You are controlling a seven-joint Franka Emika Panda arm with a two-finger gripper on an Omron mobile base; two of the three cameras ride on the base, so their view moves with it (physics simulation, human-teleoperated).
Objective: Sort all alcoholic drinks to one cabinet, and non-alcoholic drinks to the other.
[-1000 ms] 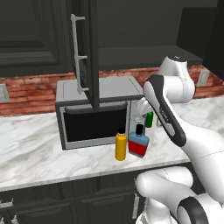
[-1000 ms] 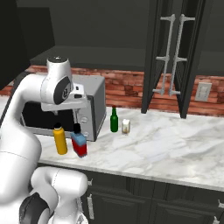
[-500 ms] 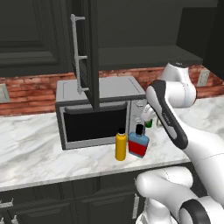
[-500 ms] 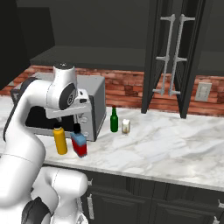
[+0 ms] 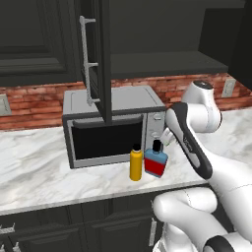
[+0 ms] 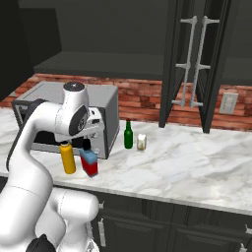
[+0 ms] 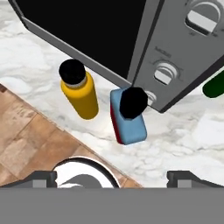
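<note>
In the hand view my gripper point(image 7: 113, 179) is open, its fingertips point(image 7: 41, 179) wide apart, and it looks down from above on the flat blue-and-red bottle point(image 7: 128, 116) with a black cap. The yellow-orange bottle point(image 7: 81, 92) stands right beside that one. Both stand on the marble counter in front of the microwave: blue-and-red bottle point(image 5: 156, 161) point(image 6: 90, 163), yellow-orange bottle point(image 5: 136, 163) point(image 6: 68, 157). The slim green bottle point(image 6: 128, 135) point(image 7: 214, 85) and the small cream container point(image 6: 141, 142) stand to the right of the microwave. Nothing is held.
The microwave point(image 5: 113, 125) point(image 6: 106, 106) sits at the back of the counter point(image 6: 187, 172), close behind the two front bottles. Above it, a dark cabinet stands open with a bare shelf point(image 6: 103, 64). Its open doors point(image 5: 96, 64) point(image 6: 197, 64) hang over the counter.
The arm has swung lower and closer over the front bottles and now hides the green bottle in the left base view. The gripper stayed open; the bottles have not moved.
</note>
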